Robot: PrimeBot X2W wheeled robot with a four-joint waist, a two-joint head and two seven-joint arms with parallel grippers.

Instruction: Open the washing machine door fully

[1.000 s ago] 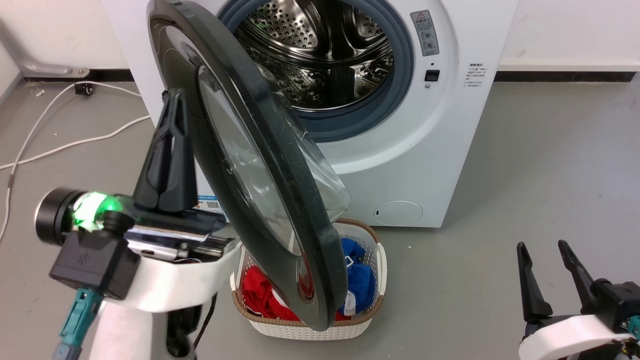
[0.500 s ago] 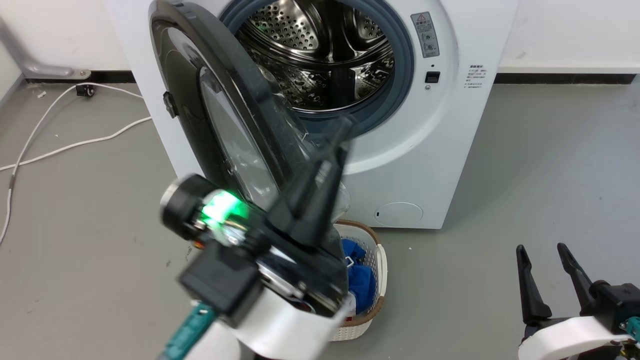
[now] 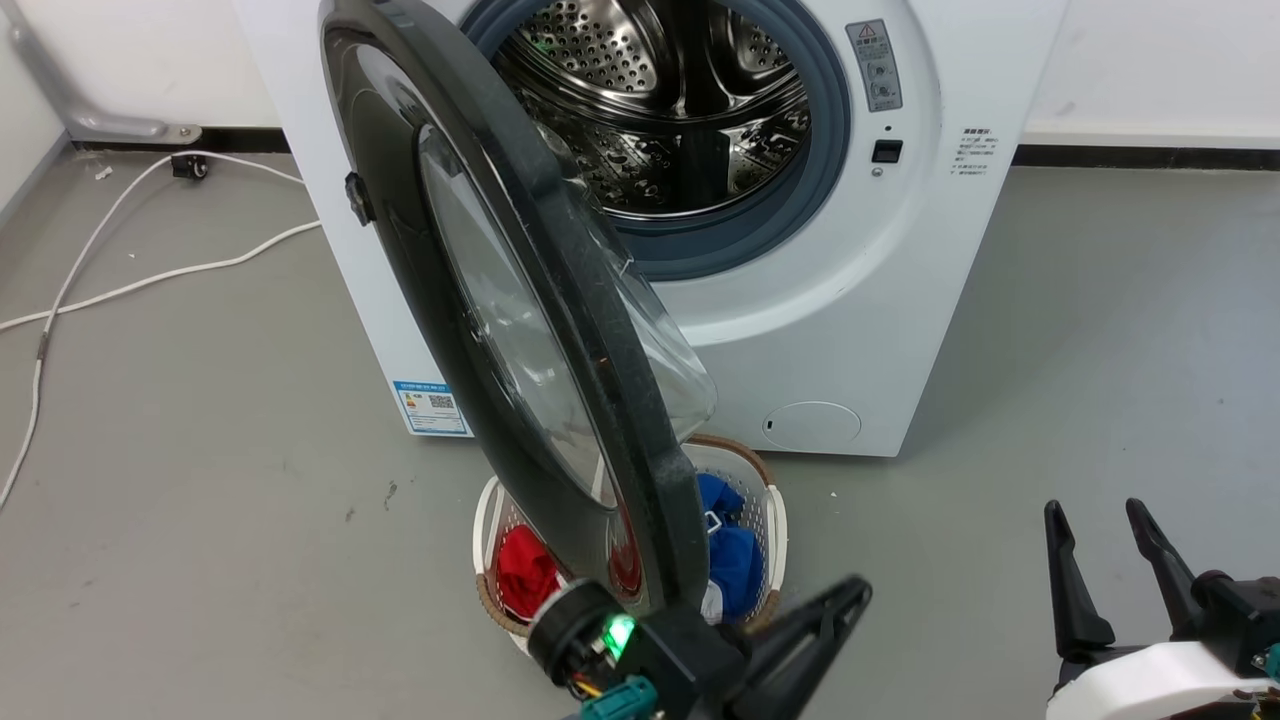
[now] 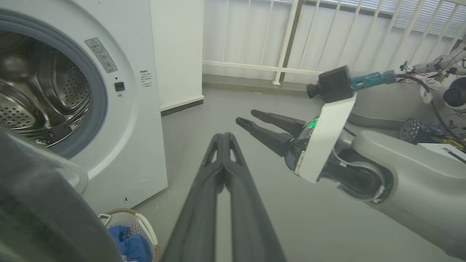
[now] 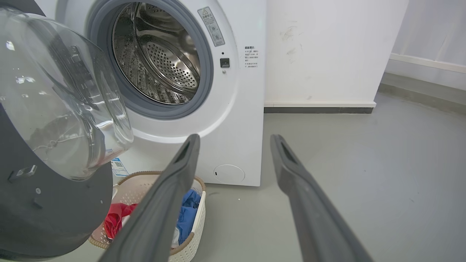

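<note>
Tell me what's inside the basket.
The basket holds red cloth and blue cloth; the door hides its middle, so anything there is unseen.

- Washing machine door (image 3: 520, 330): glossy black face, matt dark rim, clear smooth glass bowl (image 5: 62, 98) catching reflections.
- Washing machine (image 3: 860, 300): smooth white painted casing with a slight sheen; perforated drum (image 3: 660, 100) of polished steel; gasket (image 3: 720, 235) of matt grey-blue rubber.
- Laundry basket (image 3: 770, 520): white perforated plastic with a brown woven-look rim, holding red cloth (image 3: 525, 575) and blue cloth (image 3: 735, 560).
- Floor (image 3: 1100, 350): smooth matt grey.
- Right gripper (image 5: 235, 140): fingers (image 5: 309, 203) matt dark plastic.
</note>
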